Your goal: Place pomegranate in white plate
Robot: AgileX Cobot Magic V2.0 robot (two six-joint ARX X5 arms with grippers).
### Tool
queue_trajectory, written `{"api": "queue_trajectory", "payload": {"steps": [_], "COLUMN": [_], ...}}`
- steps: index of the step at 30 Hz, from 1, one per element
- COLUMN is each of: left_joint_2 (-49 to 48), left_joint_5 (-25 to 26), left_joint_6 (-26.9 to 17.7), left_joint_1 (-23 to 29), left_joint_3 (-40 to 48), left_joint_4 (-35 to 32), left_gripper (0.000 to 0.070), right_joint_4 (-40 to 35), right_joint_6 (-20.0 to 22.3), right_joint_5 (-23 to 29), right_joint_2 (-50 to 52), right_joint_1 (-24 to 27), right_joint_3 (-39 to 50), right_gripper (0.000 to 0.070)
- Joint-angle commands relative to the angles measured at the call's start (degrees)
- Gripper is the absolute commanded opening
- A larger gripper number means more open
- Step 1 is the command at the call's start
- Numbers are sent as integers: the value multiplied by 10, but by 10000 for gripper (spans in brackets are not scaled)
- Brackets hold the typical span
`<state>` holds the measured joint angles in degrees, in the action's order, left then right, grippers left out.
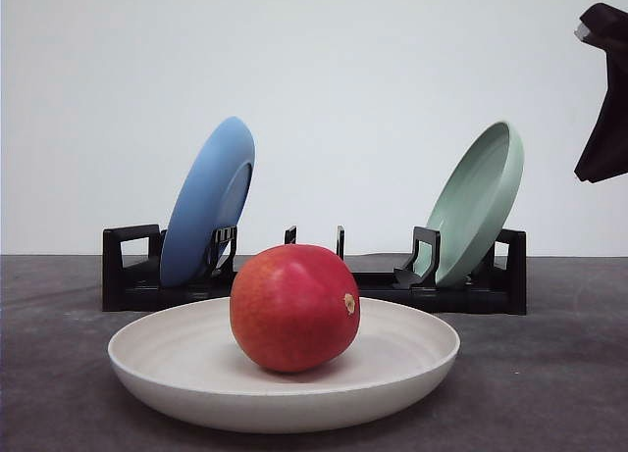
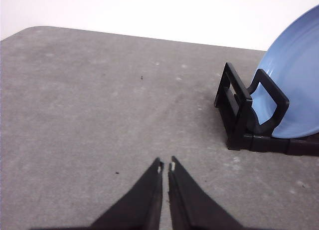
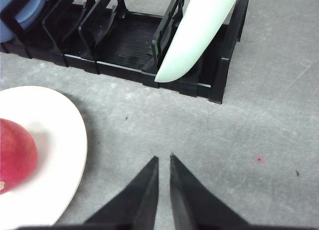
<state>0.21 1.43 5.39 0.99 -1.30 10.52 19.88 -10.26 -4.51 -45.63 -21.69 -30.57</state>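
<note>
Counter (image 1: pixel 549 393) was grey, with a black rack (image 1: pixel 461 293) at the back holding a blue plate (image 1: pixel 208 199) and a green plate (image 1: pixel 478 199) on edge. White plate (image 1: pixel 285 398) sat flat in front of the rack, nearest the camera. Pomegranate (image 1: pixel 294 307) rested in the middle of it, on its side, stem spot facing right, so placement looked done. Right claw (image 3: pixel 163 162) was clenched on nothing, raised over bare counter just beside the plate's rim, with the fruit off to its left. Left claw (image 2: pixel 166 166) was also clenched and empty, over bare counter by the rack's blue-plate end. Right arm was the nearer one; I'd guess only a retreat remained.
</note>
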Motion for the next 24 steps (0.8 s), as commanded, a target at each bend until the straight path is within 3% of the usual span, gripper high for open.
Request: {"api": "queue_trajectory", "payload": {"steps": [1, 7, 12, 24], "left_joint_2": [0, 0, 0, 0], "left_joint_5": [-1, -1, -1, -1], "left_joint_6": [-1, -1, -1, -1], "left_joint_1": [1, 1, 1, 1], "left_joint_3": [6, 6, 6, 6], "left_joint_4": [1, 1, 1, 1], "left_gripper": [0, 0, 0, 0], "right_joint_4": [-6, -5, 1, -79], "right_joint_6": [7, 8, 73, 80], "right_joint_5": [1, 0, 5, 5], "right_joint_2": [-3, 10, 67, 310], "right_joint_1": [-2, 0, 25, 141], "right_joint_3": [0, 0, 15, 221], "right_gripper": [35, 35, 35, 35]}}
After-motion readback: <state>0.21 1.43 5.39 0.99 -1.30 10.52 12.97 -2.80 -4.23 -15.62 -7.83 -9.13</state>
